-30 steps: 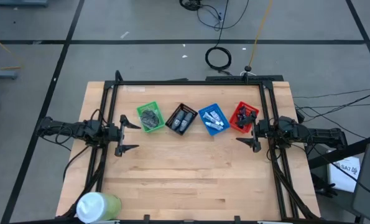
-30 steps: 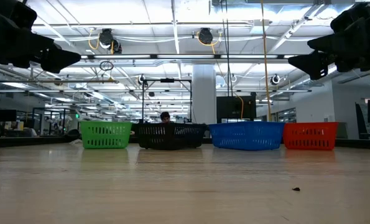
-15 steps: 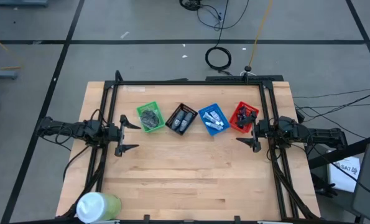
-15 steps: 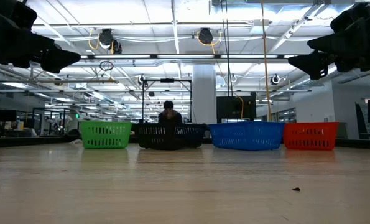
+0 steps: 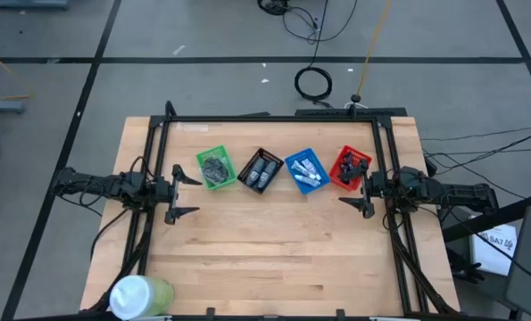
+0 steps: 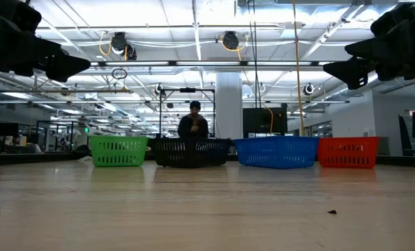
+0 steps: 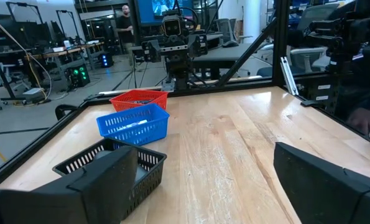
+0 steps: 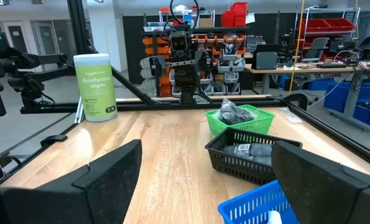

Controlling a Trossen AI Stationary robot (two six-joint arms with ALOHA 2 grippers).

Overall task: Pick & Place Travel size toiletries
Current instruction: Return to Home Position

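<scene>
Four small baskets stand in a row at the far middle of the table. The green basket (image 5: 214,167) holds dark grey bundles (image 8: 233,112). Grey oval bottles (image 5: 261,169) lie in the black basket (image 5: 260,170), white-silver tubes (image 5: 308,172) in the blue basket (image 5: 305,171), and dark blue-purple pieces (image 5: 349,167) in the red basket (image 5: 350,168). My left gripper (image 5: 194,195) hangs open at the table's left edge, pointing level toward the middle. My right gripper (image 5: 350,187) hangs open at the right edge, beside the red basket, facing the left one. Neither has anything between its fingers.
A large white-and-green cylinder (image 5: 140,296) stands at the table's near left corner. A black frame (image 5: 274,119) runs along the far, left and right edges. A person (image 6: 194,124) stands in the room behind the black basket. The near half of the wooden top (image 5: 274,259) is bare.
Both arms have kept still and the baskets have not moved. In the room beyond the table, the person behind the black basket has risen higher into view.
</scene>
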